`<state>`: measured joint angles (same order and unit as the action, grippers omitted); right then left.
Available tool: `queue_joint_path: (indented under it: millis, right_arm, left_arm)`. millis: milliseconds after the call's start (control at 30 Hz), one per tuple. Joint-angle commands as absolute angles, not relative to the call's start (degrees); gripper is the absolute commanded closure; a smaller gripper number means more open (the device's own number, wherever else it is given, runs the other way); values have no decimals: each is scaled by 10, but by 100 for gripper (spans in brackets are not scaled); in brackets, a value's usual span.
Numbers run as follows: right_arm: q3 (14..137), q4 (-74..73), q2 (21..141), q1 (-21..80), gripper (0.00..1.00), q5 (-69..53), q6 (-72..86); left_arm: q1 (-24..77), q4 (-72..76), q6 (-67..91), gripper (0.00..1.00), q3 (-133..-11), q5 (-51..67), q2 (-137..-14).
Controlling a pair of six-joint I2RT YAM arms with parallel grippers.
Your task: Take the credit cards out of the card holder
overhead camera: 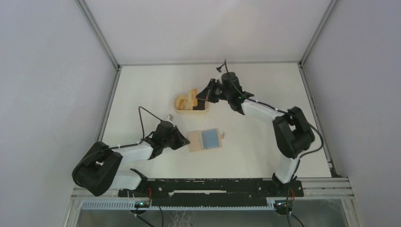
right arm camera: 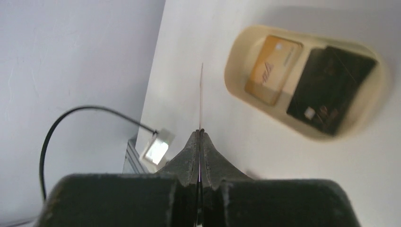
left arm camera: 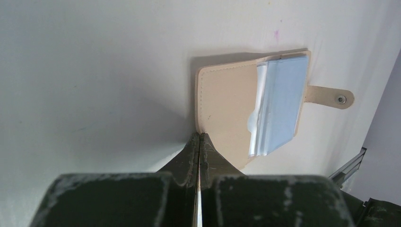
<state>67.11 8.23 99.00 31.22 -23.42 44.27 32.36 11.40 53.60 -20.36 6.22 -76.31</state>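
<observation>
Probably light and floppy, the card holder (overhead camera: 204,140) lies open near the oval tray (overhead camera: 176,104), best pinned by its cover, left fingers (left arm camera: 187,158) pinching its edge, right fingers (right arm camera: 189,156) clamping a thin card (right arm camera: 202,94).

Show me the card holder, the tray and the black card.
card holder (left arm camera: 227,104), left wrist view, on its tan inner flap.
tray (right arm camera: 231,66), right wrist view, on its left rim.
black card (right arm camera: 331,90), right wrist view, on the card's middle.

Overhead looks down; close left wrist shares the card holder (overhead camera: 204,140).
</observation>
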Motion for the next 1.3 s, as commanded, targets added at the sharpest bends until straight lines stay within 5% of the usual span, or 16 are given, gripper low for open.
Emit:
queue_joint_path:
  millis: [0,367,567,700,1267]
  right_arm:
    - [775,84,1094,332,100,-203,476]
    - [933,49,1231,366,100,-142,500]
    - [926,56,1248,365,100,-138,524]
    - [917,70,1253,363,100,-138,545]
    - [911,52,1267,355,100,-150,553]
  left_arm:
    - [311,33,494,100,-161,46,-760]
    - [298,37,476,97,-137,53,-688]
    - [295,30,466,69,-134,55,-669]
    - [293,23,463,59,-133,56,-658]
    - [286,-45,464,51,-131,17,-582]
